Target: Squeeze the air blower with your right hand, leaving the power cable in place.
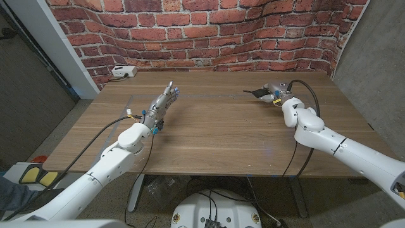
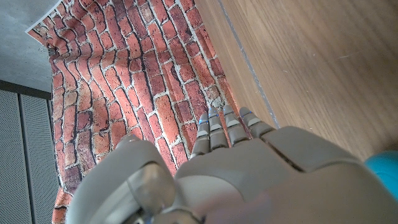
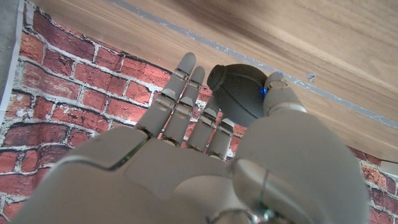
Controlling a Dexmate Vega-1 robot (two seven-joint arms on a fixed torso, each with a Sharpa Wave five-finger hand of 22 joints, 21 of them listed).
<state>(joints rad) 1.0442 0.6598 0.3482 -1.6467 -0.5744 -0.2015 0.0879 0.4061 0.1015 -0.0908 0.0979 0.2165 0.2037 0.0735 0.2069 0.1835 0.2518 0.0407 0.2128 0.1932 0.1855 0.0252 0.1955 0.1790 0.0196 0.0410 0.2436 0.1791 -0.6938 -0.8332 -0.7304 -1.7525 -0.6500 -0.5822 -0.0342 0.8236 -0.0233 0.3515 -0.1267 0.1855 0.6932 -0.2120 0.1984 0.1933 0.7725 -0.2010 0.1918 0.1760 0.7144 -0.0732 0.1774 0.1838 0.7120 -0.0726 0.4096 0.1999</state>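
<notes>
So wooden table (image 1: 209, 136) w/ brick wall (image 1: 209, 31) behind; right hand (image 1: 276, 95) cups air blower (image 3: 242, 93), left hand (image 1: 163, 101) spread

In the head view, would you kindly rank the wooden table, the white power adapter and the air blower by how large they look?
1. Wooden table, largest by far.
2. White power adapter and air blower: both small and similar. The right hand partly covers the blower, so I won't rank them.

Dark rounded rubber air blower (image 3: 239, 93) partly hidden behind right robot hand (image 3: 205, 155); contact unclear, tiny in head view.
</notes>
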